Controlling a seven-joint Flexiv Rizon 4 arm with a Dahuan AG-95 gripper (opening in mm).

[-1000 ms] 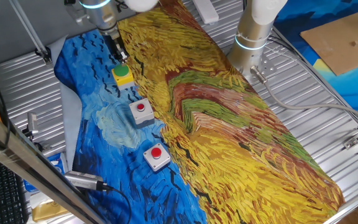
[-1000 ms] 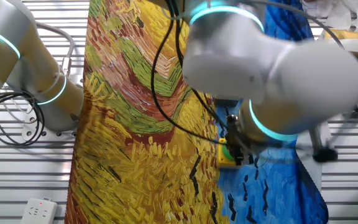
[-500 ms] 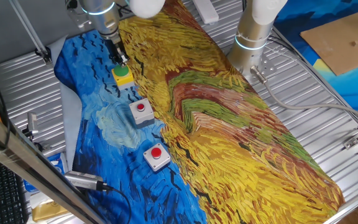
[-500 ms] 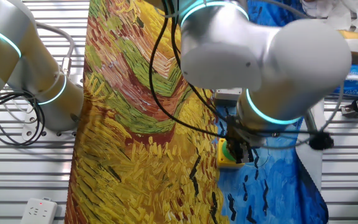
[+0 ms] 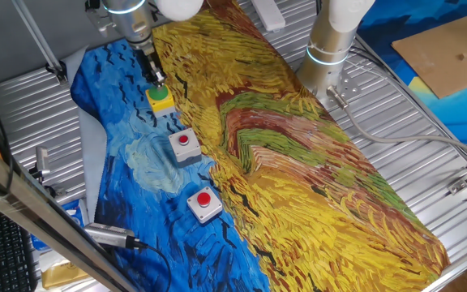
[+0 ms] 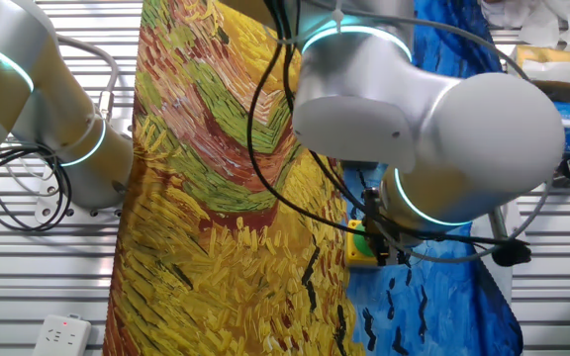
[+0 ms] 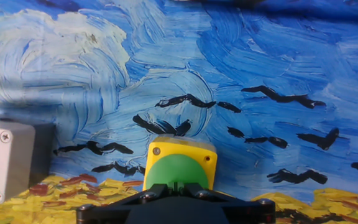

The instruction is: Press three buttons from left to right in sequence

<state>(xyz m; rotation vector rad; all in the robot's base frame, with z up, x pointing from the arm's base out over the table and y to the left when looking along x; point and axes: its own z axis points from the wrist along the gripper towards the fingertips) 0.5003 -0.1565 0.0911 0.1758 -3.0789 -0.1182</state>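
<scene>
The robot's black two-finger hand (image 5: 158, 79) is poised directly over the round green cap on its square yellow base (image 5: 160, 98), at the far end of the painted-cloth worktop (image 5: 298, 162). Two red-capped grey push-button boxes (image 5: 185, 144) (image 5: 204, 203) sit nearer. The fingers are closed.

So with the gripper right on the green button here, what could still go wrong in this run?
The gripper sits centred over the green button, but it might still slip off the cap or tip the box. The boxes rest on a painted cloth, which could shift under a push. Moving on, the two red buttons lie at a slant, so the arm might miss one.
</scene>
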